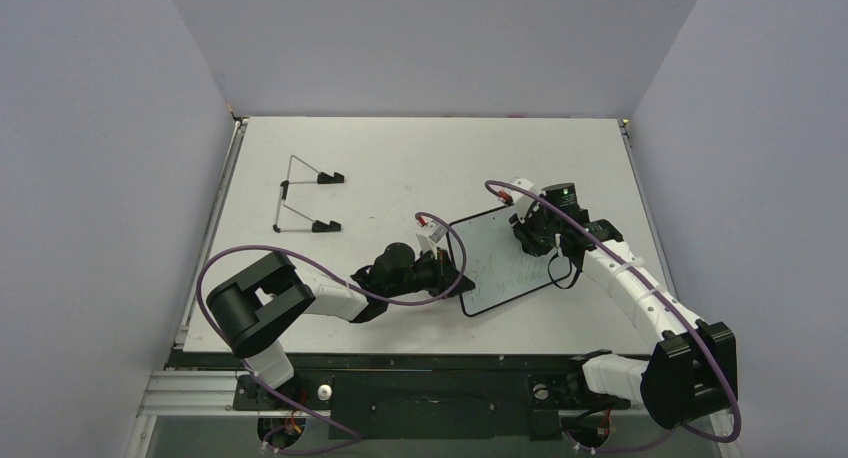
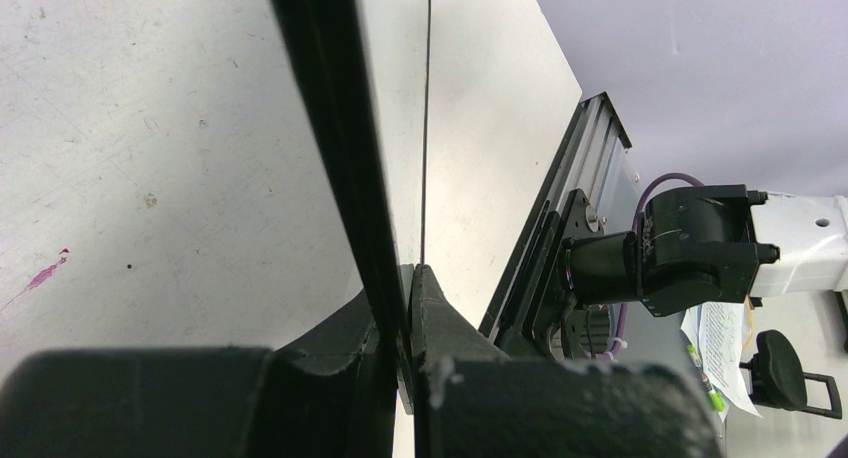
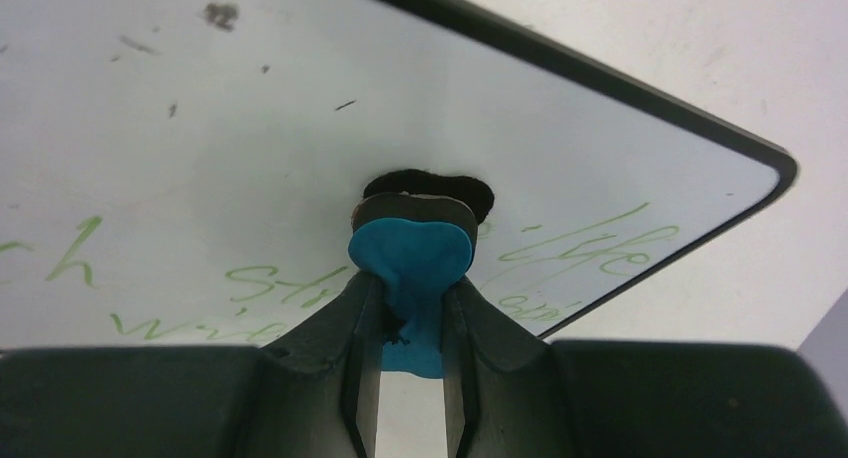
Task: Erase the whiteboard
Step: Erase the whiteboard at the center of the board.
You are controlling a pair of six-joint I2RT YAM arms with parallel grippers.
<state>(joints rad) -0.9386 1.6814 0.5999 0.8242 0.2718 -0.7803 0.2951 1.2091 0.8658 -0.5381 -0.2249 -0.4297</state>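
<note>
Table (image 1: 400, 158): left end effector (image 2: 408, 293) clamps whiteboard (image 1: 503, 265); right end effector (image 3: 411, 313) grips eraser (image 3: 412, 256).

Robotics lab bench cell. Scuffed white tabletop (image 1: 420, 148) boxed on three sides by plain lilac-grey partition walls (image 1: 100, 128); slotted aluminium frame rail (image 1: 185, 393) along the near edge. White-and-black jointed left arm (image 1: 330, 296) and right arm (image 1: 630, 283), trailing purple cables (image 1: 202, 296), bolted side by side there.

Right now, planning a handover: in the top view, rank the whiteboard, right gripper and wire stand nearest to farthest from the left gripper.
1. whiteboard, edge clamped in the left gripper.
2. right gripper, holding the eraser at the board's right.
3. wire stand, back left.
</note>
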